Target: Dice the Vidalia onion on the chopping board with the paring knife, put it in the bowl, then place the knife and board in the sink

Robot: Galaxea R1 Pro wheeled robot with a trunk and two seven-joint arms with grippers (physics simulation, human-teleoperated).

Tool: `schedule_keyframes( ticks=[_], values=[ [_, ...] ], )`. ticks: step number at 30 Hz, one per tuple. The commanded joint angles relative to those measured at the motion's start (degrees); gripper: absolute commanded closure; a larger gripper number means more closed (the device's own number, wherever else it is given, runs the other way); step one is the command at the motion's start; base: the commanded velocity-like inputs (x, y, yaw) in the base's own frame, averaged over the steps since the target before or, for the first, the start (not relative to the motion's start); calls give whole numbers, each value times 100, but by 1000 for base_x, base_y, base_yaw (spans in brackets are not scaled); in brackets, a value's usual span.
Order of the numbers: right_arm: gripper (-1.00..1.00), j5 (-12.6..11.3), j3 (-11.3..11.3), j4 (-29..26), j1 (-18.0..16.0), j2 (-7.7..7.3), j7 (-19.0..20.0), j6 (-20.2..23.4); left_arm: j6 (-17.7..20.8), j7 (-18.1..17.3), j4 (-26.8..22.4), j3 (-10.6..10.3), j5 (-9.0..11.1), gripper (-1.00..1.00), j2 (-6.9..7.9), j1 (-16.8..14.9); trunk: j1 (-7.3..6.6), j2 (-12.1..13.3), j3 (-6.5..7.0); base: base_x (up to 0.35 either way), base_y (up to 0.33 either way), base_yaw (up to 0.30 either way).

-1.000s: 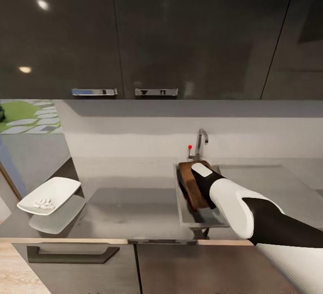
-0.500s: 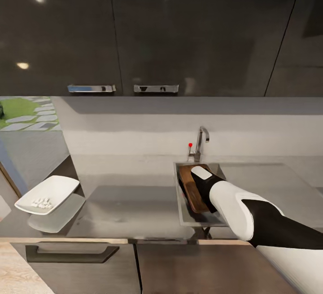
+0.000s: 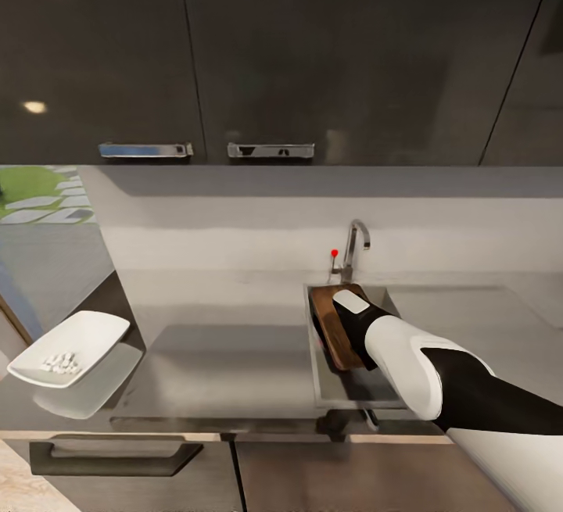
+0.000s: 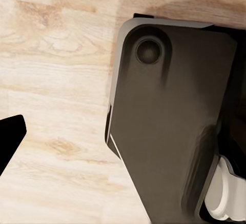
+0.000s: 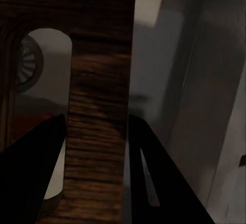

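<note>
Little changed since a second ago: the chopping board [image 3: 332, 330] sits at about the same depth in the sink [image 3: 344, 387], leaning on the wall away from the arm; the head camera has shifted, sliding the whole scene sideways.

- Right pincer [image 5: 97, 147] — fingers [image 5: 31, 152] closed on the chopping board, one dark finger in the slot, the other outside the board's edge. Through the slot the sink's round drain [image 5: 25, 62] shows beyond the fingertips.
- Chopping board — tilted, inside the basin, its far end just below the chrome tap [image 3: 353, 250] with the red knob.
- A red patch [image 5: 36, 119] shows low behind the board near the fingers; possibly the paring knife's handle, too dim to tell.
- Bowl [image 3: 69, 348] — on the table [image 3: 227, 356], well apart from the right pincer on its left side, holding small white pieces [image 3: 59, 359], judged to be the diced onion.
- Left pincer — one dark fingertip [image 4: 10, 137] at the frame edge, over the wood floor [image 4: 56, 80] beside the robot's base [image 4: 164, 121]; whether it is open or closed cannot be told.

Stage, as judged: final placement, release pending.

Risks: opening the fingers while the board leans could let it slide or topple with a knock — or catch on the rim. Pulling back before the fingers are fully clear could drag the board out again.
</note>
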Motion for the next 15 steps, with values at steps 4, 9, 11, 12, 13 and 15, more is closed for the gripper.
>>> schedule_keyframes(
  ticks=[4, 9, 11, 12, 13, 15],
  values=[
    [100, 24, -38, -9, -3, 1, -20, -54, -37, 5, 22, -49, 34, -100, -3, -10, 3, -14, -50, 6, 0, 0],
    [100, 16, -36, -9, -3, 1, -7, -41, -37, 5, 24, -49, 34, -100, -3, -10, 3, -14, -96, 0, 0, 0],
    [100, 15, -36, -9, -3, 1, 1, -34, -37, 5, 23, -49, 34, -100, -3, -10, 3, -14, -114, 0, 0, 0],
    [100, 15, -35, -9, -3, 1, 10, -33, -37, 5, 23, -49, 34, -100, -3, -10, 3, -14, -123, 0, 0, 0],
    [100, 15, -33, -7, -3, 1, 56, -32, -37, 5, 25, -49, 34, -100, -3, -10, 3, -14, -133, 0, 0, 0],
    [100, 15, -37, -3, -1, 1, 220, -27, -37, 5, 27, -49, 34, -100, -3, -10, 3, -14, -151, 0, 0, 0]
  ],
)
